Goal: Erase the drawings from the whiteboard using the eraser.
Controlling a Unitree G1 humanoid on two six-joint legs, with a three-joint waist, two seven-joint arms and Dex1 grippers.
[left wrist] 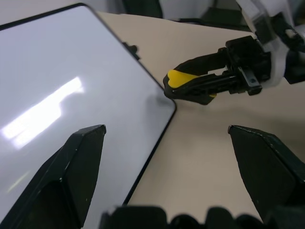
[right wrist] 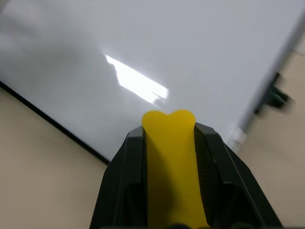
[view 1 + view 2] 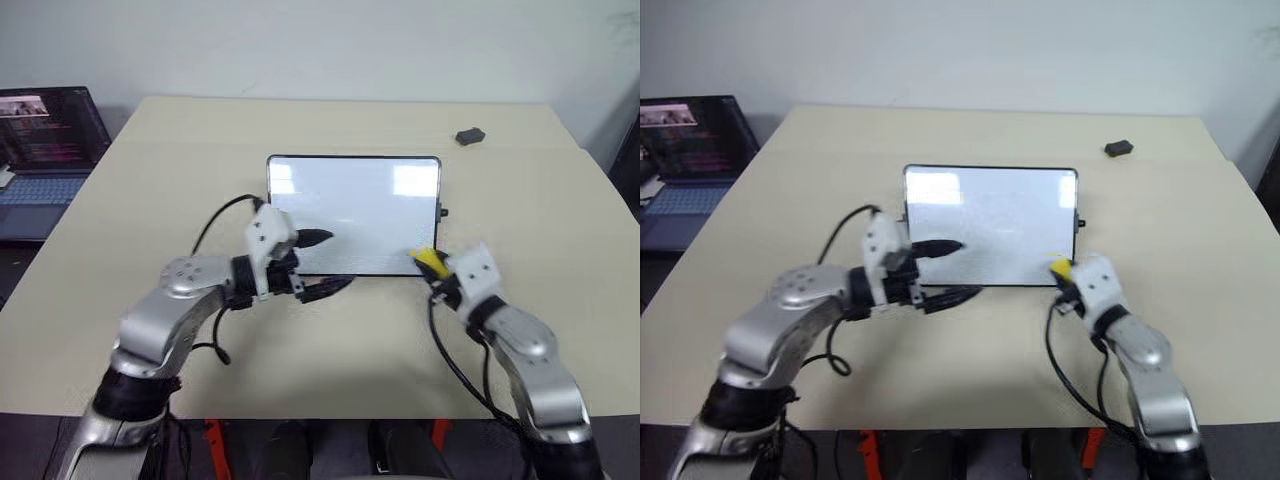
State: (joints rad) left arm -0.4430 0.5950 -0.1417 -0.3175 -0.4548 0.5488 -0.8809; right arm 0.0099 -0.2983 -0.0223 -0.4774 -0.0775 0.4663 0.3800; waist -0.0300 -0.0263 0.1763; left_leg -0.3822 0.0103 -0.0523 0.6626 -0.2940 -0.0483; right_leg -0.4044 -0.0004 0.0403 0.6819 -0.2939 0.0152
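Right pincer [image 3: 432, 262] is clamped tight on the eraser [image 2: 170, 162], the yellow block squeezed between its two black fingers with its tip poking out in front. It sits at the near right corner of the whiteboard [image 3: 354, 213], just at the black frame. Over on the other side, the left pincer [image 3: 328, 262] stands wide open with nothing in it: one black finger [image 3: 314, 238] reaches out above the board's near left part, the other lies over the bench [image 3: 330, 340] just in front of the board's near edge. From the left wrist camera you look between those spread fingers straight across to the right pincer and its yellow load at the board's corner.

The whiteboard lies flat in the middle of the beige bench, glossy, catching bright reflections of the ceiling lights. I can make out no drawings on its surface from these views. A small dark lump [image 3: 470, 135] rests at the far right of the bench, well apart from the board. A laptop [image 3: 45, 150] with a lit screen sits beside the bench on the far left.
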